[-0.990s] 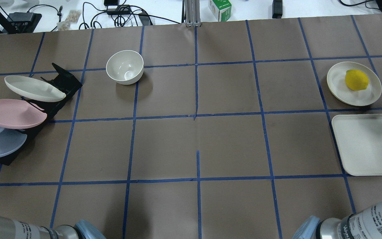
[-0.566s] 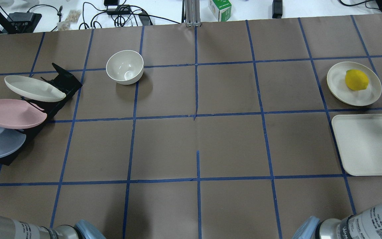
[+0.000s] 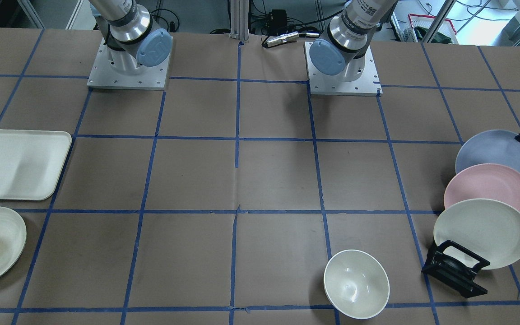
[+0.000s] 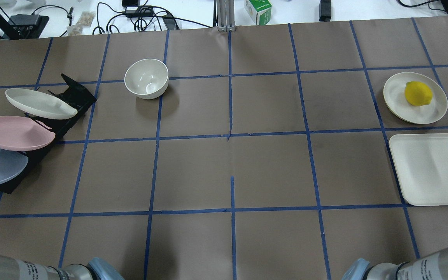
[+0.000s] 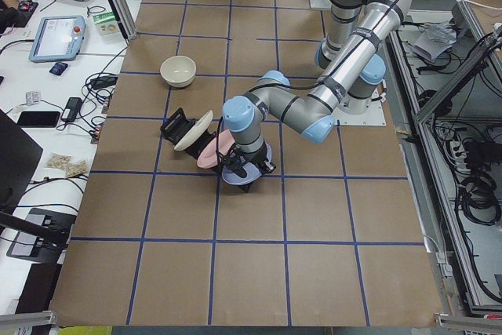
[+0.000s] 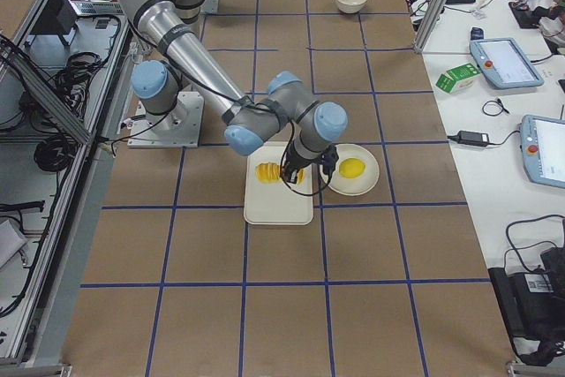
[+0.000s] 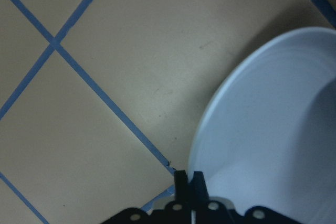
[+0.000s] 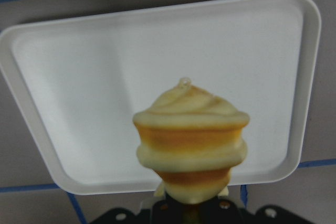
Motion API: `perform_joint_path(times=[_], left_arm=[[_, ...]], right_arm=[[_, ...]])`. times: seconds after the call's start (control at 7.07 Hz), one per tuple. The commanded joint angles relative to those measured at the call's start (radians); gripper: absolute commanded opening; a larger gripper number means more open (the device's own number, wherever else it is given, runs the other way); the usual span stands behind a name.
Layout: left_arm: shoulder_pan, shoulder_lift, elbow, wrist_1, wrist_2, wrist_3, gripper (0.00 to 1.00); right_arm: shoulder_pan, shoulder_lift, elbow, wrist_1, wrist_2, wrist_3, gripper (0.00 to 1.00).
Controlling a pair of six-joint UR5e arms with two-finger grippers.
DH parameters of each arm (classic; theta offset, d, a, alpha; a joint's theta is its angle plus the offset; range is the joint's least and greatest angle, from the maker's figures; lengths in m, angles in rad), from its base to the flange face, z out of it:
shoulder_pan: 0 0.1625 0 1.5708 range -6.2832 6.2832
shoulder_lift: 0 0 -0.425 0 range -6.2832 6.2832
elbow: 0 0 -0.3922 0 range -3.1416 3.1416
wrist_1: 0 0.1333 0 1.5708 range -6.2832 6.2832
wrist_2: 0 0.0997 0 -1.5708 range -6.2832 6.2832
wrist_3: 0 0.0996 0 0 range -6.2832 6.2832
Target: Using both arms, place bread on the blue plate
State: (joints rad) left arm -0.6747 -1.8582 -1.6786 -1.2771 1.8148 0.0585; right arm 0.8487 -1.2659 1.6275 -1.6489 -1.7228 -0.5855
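Above the taped tabletop (image 4: 270, 171), the bread (image 8: 190, 145) is clamped in the right gripper (image 8: 191, 209) over a tray (image 8: 79, 77); the rim of the blue plate (image 7: 273, 129) is pinched by the left gripper (image 7: 189, 183).

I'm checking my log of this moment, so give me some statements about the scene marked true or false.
The ridged orange-and-cream toy bread loaf lies on the cream rectangular tray. False: the right gripper holds it above the tray.
The left gripper is shut on the rim of the pale blue round plate. True.
The yellow lemon sits in the white bowl. False: it sits on a round cream plate.
The pink plate leans in the black rack. True.
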Motion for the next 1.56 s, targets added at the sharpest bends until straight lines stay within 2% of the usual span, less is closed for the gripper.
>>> perform_joint_path(times=[0.0,0.14,0.28,0.42,0.71,0.85,0.99,1.13,1.27,1.41], left_arm=[[0.012,0.033,0.013,-0.030,0.012,0.009,0.00],[0.015,0.057,0.034,-0.051,0.026,0.011,0.00],[0.030,0.080,0.066,-0.123,0.088,0.011,0.00],[0.068,0.102,0.115,-0.177,0.140,0.023,0.00],[0.077,0.183,0.219,-0.395,0.139,0.037,0.00],[0.067,0.235,0.238,-0.453,0.074,0.041,0.00],[0.040,0.272,0.217,-0.494,-0.118,0.047,0.00],[-0.039,0.283,0.186,-0.502,-0.272,0.056,0.00],[-0.187,0.304,0.137,-0.463,-0.390,0.029,0.00],[-0.309,0.300,0.087,-0.312,-0.428,-0.038,0.00]], right_arm=[[0.119,-0.058,-0.058,0.137,0.066,0.106,0.00],[0.178,-0.084,-0.061,0.191,0.113,0.204,0.00],[0.243,-0.110,-0.061,0.210,0.150,0.304,0.00],[0.327,-0.124,-0.060,0.209,0.150,0.361,0.00],[0.481,-0.145,-0.061,0.207,0.225,0.591,0.00],[0.533,-0.147,-0.057,0.199,0.230,0.639,0.00],[0.553,-0.147,-0.055,0.198,0.232,0.668,0.00],[0.555,-0.147,-0.055,0.198,0.232,0.665,0.00],[0.570,-0.148,-0.055,0.198,0.239,0.667,0.00],[0.610,-0.145,-0.058,0.193,0.246,0.670,0.00]])
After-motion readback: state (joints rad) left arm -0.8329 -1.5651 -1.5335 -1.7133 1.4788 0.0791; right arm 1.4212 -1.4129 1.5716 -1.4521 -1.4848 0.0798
